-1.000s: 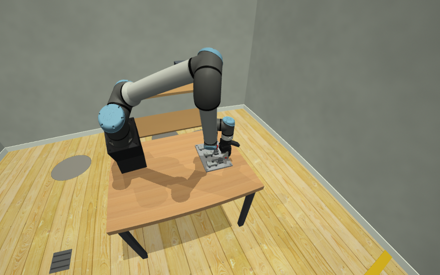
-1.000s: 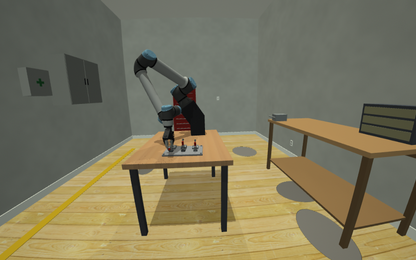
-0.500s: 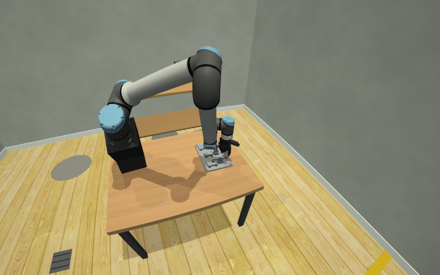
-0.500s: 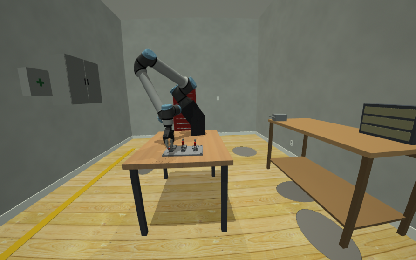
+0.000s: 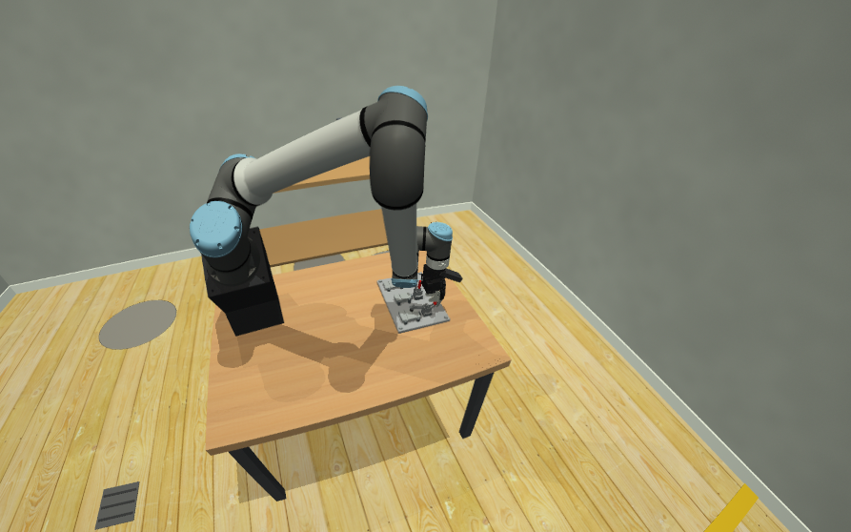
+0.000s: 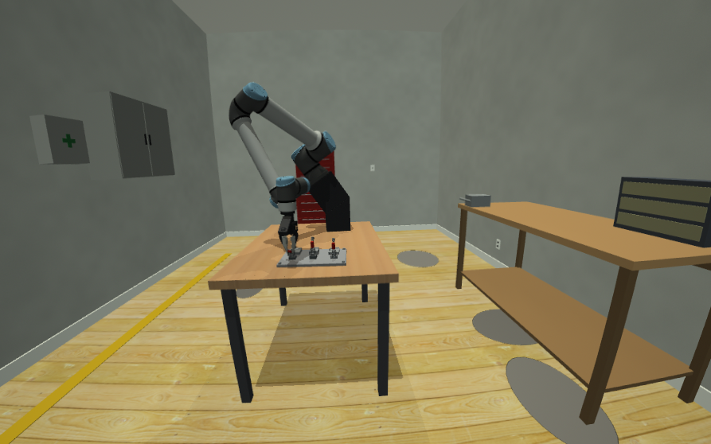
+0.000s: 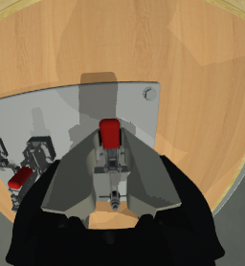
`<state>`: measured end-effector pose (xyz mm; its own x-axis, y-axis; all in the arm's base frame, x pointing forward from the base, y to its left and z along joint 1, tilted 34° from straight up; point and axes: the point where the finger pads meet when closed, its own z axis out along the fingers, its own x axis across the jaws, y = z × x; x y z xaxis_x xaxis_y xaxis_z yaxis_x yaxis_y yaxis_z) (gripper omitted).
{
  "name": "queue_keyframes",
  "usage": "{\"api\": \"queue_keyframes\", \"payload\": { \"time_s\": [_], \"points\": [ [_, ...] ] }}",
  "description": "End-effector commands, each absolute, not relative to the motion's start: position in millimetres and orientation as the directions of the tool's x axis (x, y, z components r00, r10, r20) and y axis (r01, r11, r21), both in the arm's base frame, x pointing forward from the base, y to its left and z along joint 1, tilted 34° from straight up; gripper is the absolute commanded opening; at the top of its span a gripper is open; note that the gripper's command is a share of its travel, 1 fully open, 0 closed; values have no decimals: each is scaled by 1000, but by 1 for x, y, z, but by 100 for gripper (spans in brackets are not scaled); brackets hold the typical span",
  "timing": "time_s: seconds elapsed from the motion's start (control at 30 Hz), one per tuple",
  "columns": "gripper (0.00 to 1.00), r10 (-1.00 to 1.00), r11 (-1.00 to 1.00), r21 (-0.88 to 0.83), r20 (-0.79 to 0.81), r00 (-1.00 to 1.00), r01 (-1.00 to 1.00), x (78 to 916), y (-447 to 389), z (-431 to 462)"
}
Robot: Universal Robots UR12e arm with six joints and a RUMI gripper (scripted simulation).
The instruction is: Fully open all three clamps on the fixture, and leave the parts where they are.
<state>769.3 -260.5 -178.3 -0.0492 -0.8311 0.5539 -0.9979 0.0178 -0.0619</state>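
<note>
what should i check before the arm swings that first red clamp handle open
1. Black two-jaw gripper shut on the red-capped metal clamp handle: ok.
2. Handle centred between the grey fingers in the wrist view: ok.
3. Grey metal fixture plate flat on the wooden table: ok.
4. The other two red-handled clamps untouched, handles upright: ok.
5. Parts under the clamps in place: cannot tell, too small.
6. Room for the handle to swing: cannot tell.
</note>
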Motion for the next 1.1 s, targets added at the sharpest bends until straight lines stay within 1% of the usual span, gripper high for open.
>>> {"api": "queue_keyframes", "payload": {
  "time_s": [0.0,1.07],
  "points": [
    [0,-831,17,-63,554,-49,-998,766,-258,-175],
    [0,-831,17,-63,554,-49,-998,745,-252,-168]
  ]
}}
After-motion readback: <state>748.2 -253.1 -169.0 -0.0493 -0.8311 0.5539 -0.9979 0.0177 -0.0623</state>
